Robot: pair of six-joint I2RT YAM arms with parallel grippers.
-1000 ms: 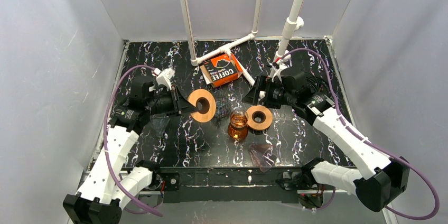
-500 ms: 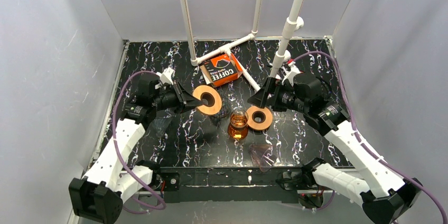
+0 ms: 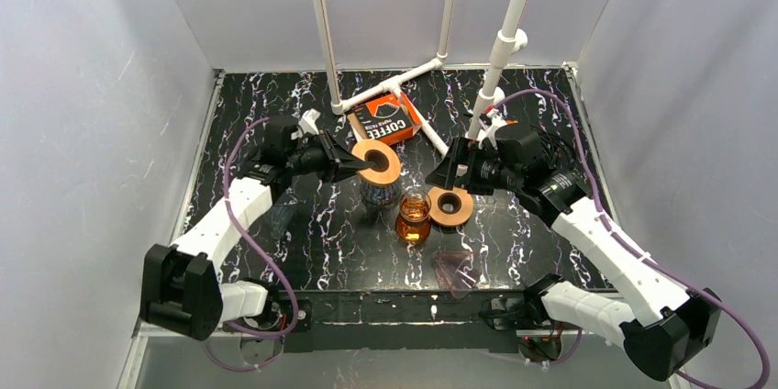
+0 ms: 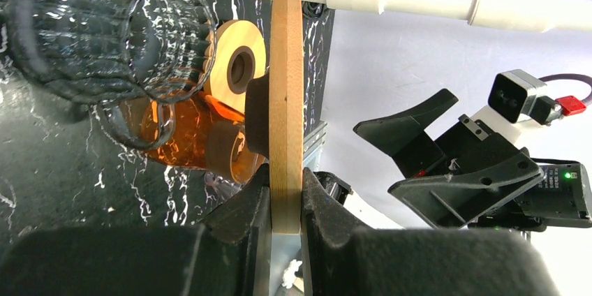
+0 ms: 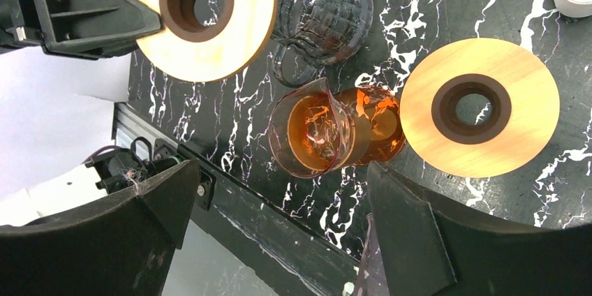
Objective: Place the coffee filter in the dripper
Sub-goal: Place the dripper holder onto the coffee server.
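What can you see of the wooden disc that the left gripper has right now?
The wooden disc is a flat ring of pale wood with a dark brown collar around its centre hole. The left gripper clamps its rim between both fingers and holds it raised off the black marbled table, close to the clear ribbed glass. Nothing but the fingers appears to touch it.
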